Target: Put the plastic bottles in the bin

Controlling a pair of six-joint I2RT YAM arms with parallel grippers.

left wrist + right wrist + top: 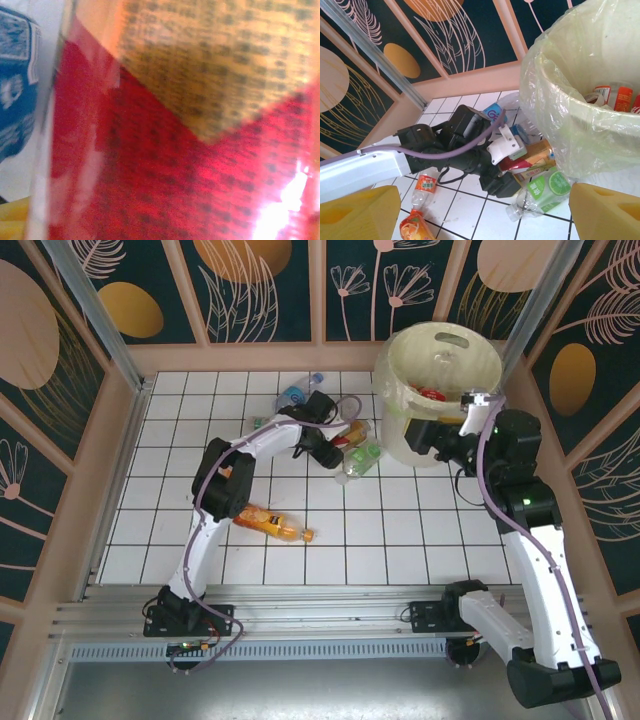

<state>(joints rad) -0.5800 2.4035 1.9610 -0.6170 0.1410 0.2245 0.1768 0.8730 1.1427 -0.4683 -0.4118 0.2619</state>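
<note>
My left gripper (340,445) reaches into a cluster of plastic bottles beside the bin (388,375). Its jaws are closing round a bottle with a red and yellow label (532,159), which sits right up against the left wrist camera (175,150). A clear green-labelled bottle (545,190) lies just beside it, and a blue-labelled one (495,111) lies behind the arm. The pale cream bin (555,100) has a clear liner and holds red-labelled bottles (615,97). My right gripper (485,215) hovers open next to the bin's near wall, nothing between its yellow fingers (360,212).
An orange bottle (270,524) lies alone on the white tiled floor near the left arm's elbow. A small crushed bottle with an orange label (426,184) lies under the left arm. Wooden walls and metal posts enclose the table on three sides.
</note>
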